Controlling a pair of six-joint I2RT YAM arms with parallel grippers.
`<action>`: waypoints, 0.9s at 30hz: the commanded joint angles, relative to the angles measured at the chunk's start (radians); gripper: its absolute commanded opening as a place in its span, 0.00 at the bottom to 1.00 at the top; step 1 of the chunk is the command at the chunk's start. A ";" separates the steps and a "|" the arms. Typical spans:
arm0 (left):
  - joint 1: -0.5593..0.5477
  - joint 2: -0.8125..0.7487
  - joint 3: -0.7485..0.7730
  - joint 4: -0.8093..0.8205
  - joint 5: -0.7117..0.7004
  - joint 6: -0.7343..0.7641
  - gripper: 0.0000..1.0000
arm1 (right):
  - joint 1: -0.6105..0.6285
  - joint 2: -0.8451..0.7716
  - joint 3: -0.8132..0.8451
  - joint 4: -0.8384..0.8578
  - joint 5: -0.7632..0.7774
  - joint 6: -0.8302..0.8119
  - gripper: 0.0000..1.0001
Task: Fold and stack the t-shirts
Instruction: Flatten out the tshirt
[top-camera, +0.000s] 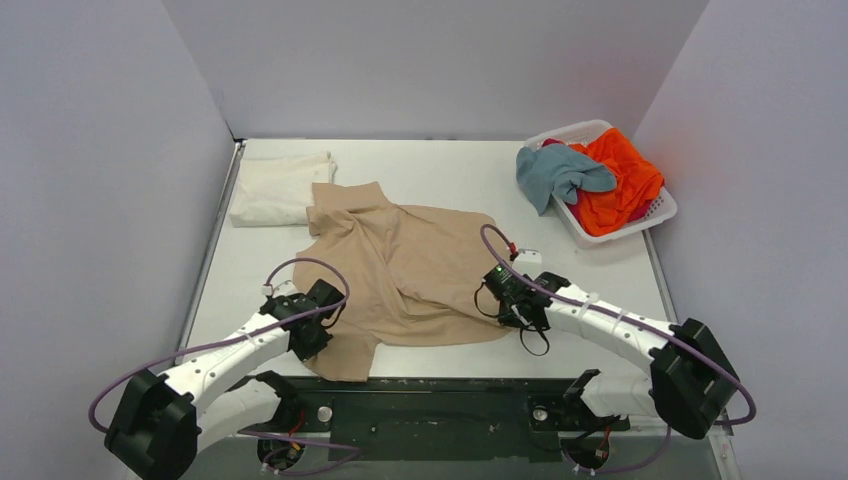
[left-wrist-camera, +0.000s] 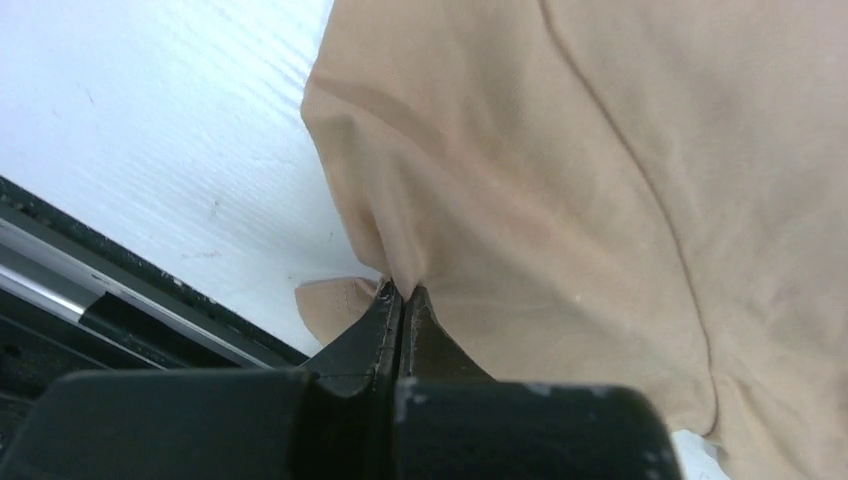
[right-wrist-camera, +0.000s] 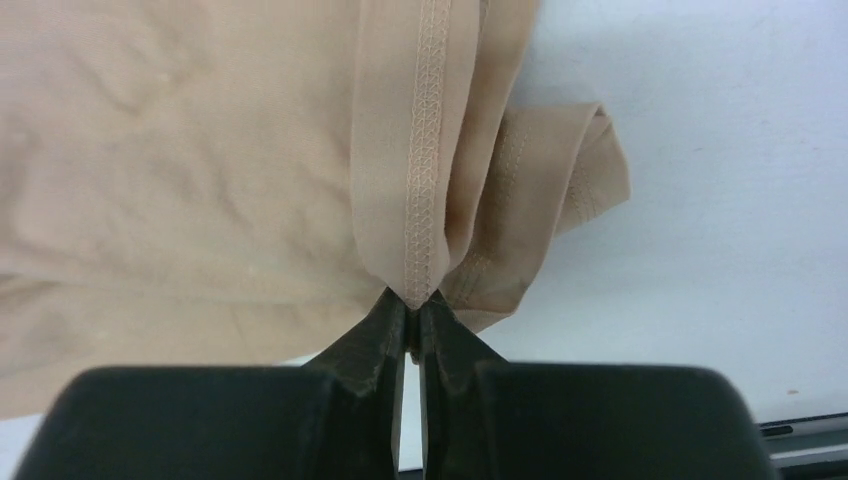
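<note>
Left hand (left-wrist-camera: 402, 292), right hand (right-wrist-camera: 412, 300) pinch tan t-shirt (top-camera: 420, 265); only wrist views show grip.

The tan t-shirt (top-camera: 400, 270) lies spread out but pretty rumpled mid-surface (top-camera: 450, 165), with its near edge nipped tight by the left pincer (left-wrist-camera: 402, 290) at one corner and its stitched hem by the right pincer (right-wrist-camera: 412, 298). The cream-white t-shirt (top-camera: 278, 187) sits folded in a flat rectangle at the far left, right beside the tan one. The grey-blue t-shirt (top-camera: 556, 172) and the bright orange t-shirt (top-camera: 620, 180) are bunched up in the basket (top-camera: 622, 230) far right, with the grey-blue one draping over its left rim.
</note>
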 joint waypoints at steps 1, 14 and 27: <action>-0.001 -0.091 0.086 0.018 -0.111 0.049 0.00 | -0.006 -0.165 0.086 -0.169 0.021 -0.015 0.00; -0.001 -0.415 0.750 0.003 -0.426 0.305 0.00 | -0.103 -0.474 0.606 -0.333 0.105 -0.206 0.00; 0.000 -0.478 1.077 0.246 -0.286 0.576 0.00 | -0.103 -0.523 1.050 -0.357 -0.059 -0.273 0.00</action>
